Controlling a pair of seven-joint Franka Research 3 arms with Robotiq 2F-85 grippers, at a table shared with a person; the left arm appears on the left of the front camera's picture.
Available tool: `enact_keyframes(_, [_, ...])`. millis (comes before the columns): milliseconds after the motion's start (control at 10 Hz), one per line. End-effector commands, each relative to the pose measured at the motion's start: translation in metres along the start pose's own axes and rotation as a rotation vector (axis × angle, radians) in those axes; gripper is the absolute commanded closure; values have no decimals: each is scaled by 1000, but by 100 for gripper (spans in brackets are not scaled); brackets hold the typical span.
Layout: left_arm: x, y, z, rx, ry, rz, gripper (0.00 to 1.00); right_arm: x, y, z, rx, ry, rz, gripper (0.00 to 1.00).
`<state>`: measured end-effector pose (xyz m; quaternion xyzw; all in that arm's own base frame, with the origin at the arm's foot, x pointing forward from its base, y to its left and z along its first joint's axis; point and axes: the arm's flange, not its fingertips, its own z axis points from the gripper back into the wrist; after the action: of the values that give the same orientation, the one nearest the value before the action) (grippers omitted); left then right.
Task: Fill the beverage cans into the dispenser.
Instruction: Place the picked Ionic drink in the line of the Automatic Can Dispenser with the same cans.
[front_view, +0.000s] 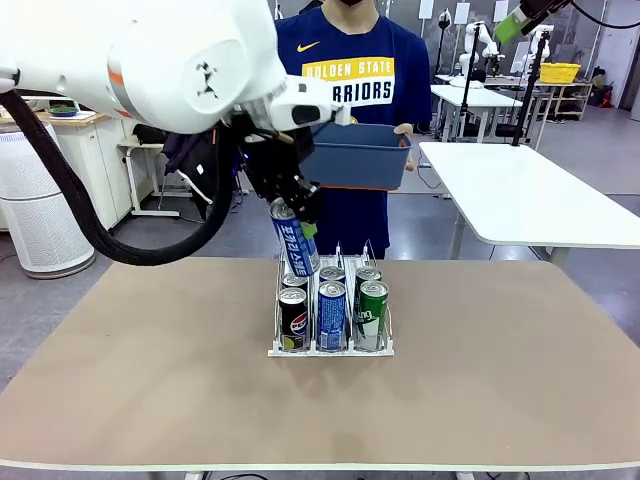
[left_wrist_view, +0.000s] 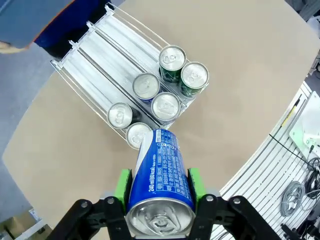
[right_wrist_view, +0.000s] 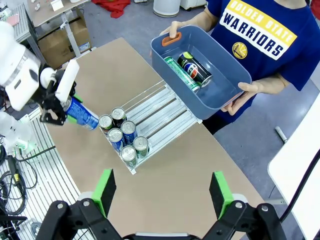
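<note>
My left gripper (left_wrist_view: 160, 189) is shut on a blue-and-white beverage can (left_wrist_view: 162, 177), holding it tilted in the air. In the front view this can (front_view: 295, 240) hangs just above the back left corner of the dispenser (front_view: 330, 350). The clear three-lane dispenser (left_wrist_view: 100, 55) holds several cans at its front end: black Pepsi (front_view: 293, 320), blue (front_view: 331, 315) and green (front_view: 373, 315), with more behind them. My right gripper (right_wrist_view: 162, 195) is open and empty, high above the table. From up there I see the dispenser (right_wrist_view: 165, 107) and the held can (right_wrist_view: 80, 114) below.
A person at the far side holds a dark blue tub (right_wrist_view: 227, 62) with both hands above the table edge. A black Pepsi can (right_wrist_view: 196, 70) and a green can (right_wrist_view: 180, 72) lie in it. The tub (front_view: 355, 160) hangs behind and above the dispenser. A white table (front_view: 530, 190) stands at the right.
</note>
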<state>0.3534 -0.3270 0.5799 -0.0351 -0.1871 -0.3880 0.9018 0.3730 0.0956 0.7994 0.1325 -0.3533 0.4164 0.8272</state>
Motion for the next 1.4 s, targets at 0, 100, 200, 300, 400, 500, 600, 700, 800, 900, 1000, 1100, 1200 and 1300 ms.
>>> enact_keyframes(0, [3, -4, -4, 29, -6, -28, 43, -1, 0, -1, 1, 2, -1, 0])
enact_keyframes(100, [3, 3, 3, 58, -30, -30, 43, -1, 0, -1, 1, 2, -1, 0])
enact_keyframes(200, [4, 22, 10, 42, -34, -18, 43, -1, 0, -1, 1, 2, -1, 0])
enact_keyframes(300, [1, -8, -4, 20, 7, -25, 43, -1, 0, -1, 1, 2, -1, 0])
enact_keyframes(400, [1, -8, -4, 20, 7, -25, 43, -1, 0, -1, 1, 2, -1, 0])
enact_keyframes(500, [1, -8, -4, 20, 7, -25, 43, -1, 0, -1, 1, 2, -1, 0])
enact_keyframes(600, [1, -8, -4, 20, 7, -25, 43, -1, 0, -1, 1, 2, -1, 0])
enact_keyframes(700, [2, -3, -6, 14, 10, -26, 43, -1, 0, -1, 1, 2, -1, 0])
enact_keyframes(800, [0, -14, -7, 64, 16, 22, 43, -1, 0, -1, 1, 2, -1, 0])
enact_keyframes(900, [-3, -30, -11, 91, 1, 60, 43, -1, 0, -1, 1, 2, -1, 0])
enact_keyframes(1000, [-6, -44, -17, 96, -9, 61, 43, -1, 0, -1, 1, 2, -1, 0])
enact_keyframes(1100, [-7, -53, -27, 120, 2, 40, 43, -1, 0, -1, 1, 2, -1, 0])
enact_keyframes(1200, [-8, -63, -33, 137, -3, 15, 43, -1, 0, -1, 1, 2, -1, 0])
enact_keyframes(1300, [-5, -79, -39, 171, 3, -5, 43, -1, 0, -1, 1, 2, -1, 0])
